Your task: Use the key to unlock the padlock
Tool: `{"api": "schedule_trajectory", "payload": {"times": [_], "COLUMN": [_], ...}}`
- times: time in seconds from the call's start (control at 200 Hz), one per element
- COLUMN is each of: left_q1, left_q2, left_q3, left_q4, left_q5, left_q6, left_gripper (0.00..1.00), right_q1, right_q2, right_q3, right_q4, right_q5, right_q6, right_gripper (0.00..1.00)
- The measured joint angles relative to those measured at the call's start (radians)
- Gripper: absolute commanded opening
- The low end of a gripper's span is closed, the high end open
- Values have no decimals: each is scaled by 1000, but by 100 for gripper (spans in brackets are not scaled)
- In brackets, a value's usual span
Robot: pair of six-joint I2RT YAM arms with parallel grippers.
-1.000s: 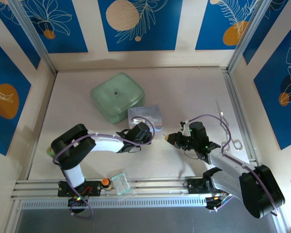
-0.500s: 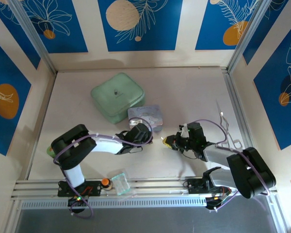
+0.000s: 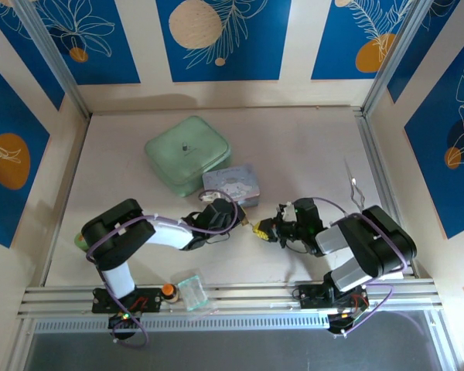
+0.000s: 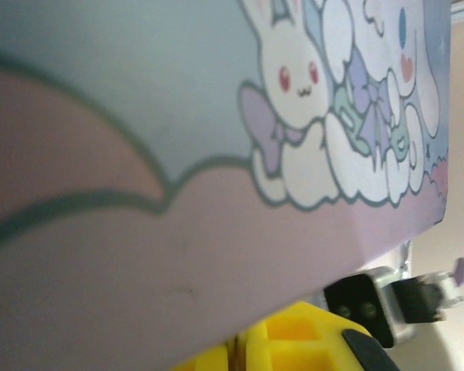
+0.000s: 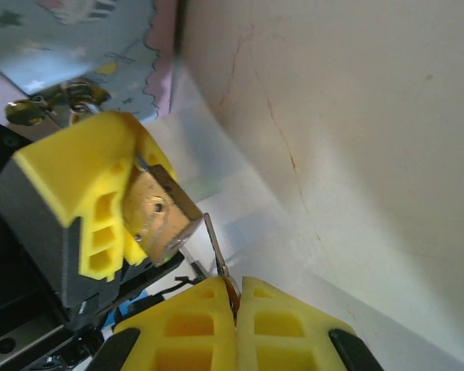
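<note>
From the top view I can't resolve what sits between the left gripper (image 3: 243, 222) and the right gripper (image 3: 264, 230). They meet tip to tip over the pale tabletop (image 3: 309, 147), just in front of the pastel tin (image 3: 232, 184), with blue-patterned wall panels (image 3: 216, 39) around. In my left wrist view the tin crowds the lens and the yellow jaws, cut off at the bottom edge, look pressed together. The right wrist view is clearer: the left jaws grip the brass padlock (image 5: 158, 212) and the right jaws are clamped on the key (image 5: 214, 247), its tip at the padlock's edge.
</note>
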Motion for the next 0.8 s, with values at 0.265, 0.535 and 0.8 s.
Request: {"api": "schedule_trajectory", "payload": {"times": [0.265, 0.535, 0.8], "left_q1": [-1, -2, -2], "left_q2": [1, 1, 1], "left_q3": [-13, -13, -13], "left_q4": [43, 24, 24], "left_q5": [-20, -40, -41], "left_q6": [-42, -61, -84], "left_gripper": [0, 0, 0], "right_q1": [5, 10, 30], "right_q2": [110, 124, 125], "right_q3": [-27, -53, -51], "right_q4": [211, 315, 338], "right_q5": [-14, -9, -5], "right_q6": [62, 103, 124], "right_gripper": [0, 0, 0]}}
